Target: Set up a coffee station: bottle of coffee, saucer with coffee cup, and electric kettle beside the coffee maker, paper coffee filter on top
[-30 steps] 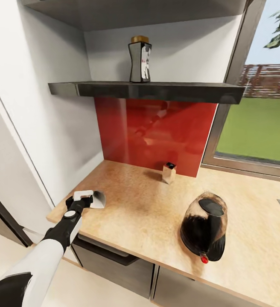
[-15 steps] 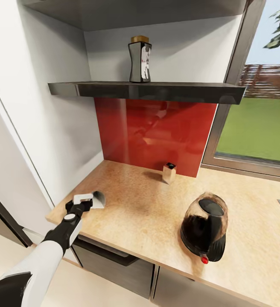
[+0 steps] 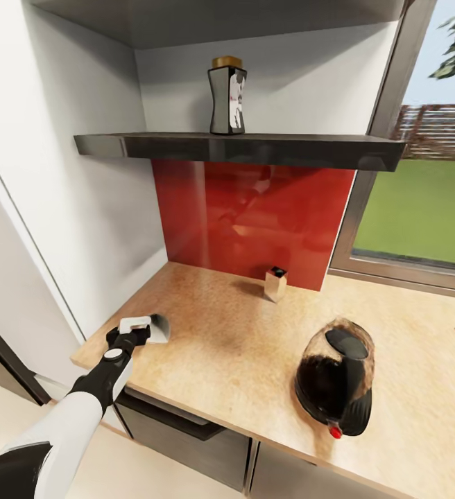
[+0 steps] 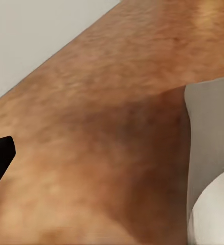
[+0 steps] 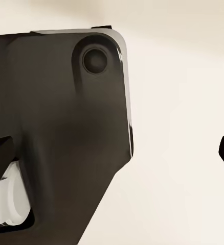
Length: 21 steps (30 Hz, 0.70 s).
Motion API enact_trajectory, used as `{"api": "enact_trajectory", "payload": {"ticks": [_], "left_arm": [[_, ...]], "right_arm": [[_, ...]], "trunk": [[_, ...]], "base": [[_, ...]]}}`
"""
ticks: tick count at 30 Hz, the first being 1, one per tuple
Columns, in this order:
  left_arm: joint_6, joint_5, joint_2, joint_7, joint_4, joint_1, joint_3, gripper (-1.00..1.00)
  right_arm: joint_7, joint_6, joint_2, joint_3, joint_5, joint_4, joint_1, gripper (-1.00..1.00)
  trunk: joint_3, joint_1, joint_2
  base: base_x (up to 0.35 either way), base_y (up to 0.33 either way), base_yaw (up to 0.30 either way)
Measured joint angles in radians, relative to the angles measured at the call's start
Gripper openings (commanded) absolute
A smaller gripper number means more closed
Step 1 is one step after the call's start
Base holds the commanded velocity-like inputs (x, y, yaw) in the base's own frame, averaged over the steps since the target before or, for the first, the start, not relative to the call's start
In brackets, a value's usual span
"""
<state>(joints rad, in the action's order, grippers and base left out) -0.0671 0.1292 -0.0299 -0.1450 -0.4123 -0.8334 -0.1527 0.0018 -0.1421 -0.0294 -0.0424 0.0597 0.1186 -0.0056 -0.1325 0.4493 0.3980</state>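
At lower left of the head view, the left gripper (image 3: pixel 146 326) hangs over the near corner of the countertop (image 3: pixel 241 346) with the white paper filter (image 3: pixel 159 327) at its tip; whether it is clamped on the paper I cannot tell. In the right wrist view, the right gripper's (image 5: pixel 112 168) fingertips sit far apart. The kettle (image 3: pixel 335 381) stands lower right. The coffee jar (image 3: pixel 227 95) sits on the shelf (image 3: pixel 241 147), top centre.

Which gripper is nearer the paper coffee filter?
Left. The left gripper is right at the paper coffee filter on the kitchen countertop; the right gripper faces the robot's own body.
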Motion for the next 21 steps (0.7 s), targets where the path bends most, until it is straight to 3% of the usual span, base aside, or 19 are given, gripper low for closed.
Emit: {"api": "enact_trajectory", "payload": {"ticks": [21], "left_arm": [[-0.001, 0.0, 0.004, 0.0, 0.0, 0.0, 0.005, 1.0]], "right_arm": [[0.0, 0.0, -0.003, -0.001, 0.001, 0.0, 0.0, 1.0]], "trunk": [[0.0, 0.0, 0.0]], "base": [[0.024, 0.0, 0.0]]}}
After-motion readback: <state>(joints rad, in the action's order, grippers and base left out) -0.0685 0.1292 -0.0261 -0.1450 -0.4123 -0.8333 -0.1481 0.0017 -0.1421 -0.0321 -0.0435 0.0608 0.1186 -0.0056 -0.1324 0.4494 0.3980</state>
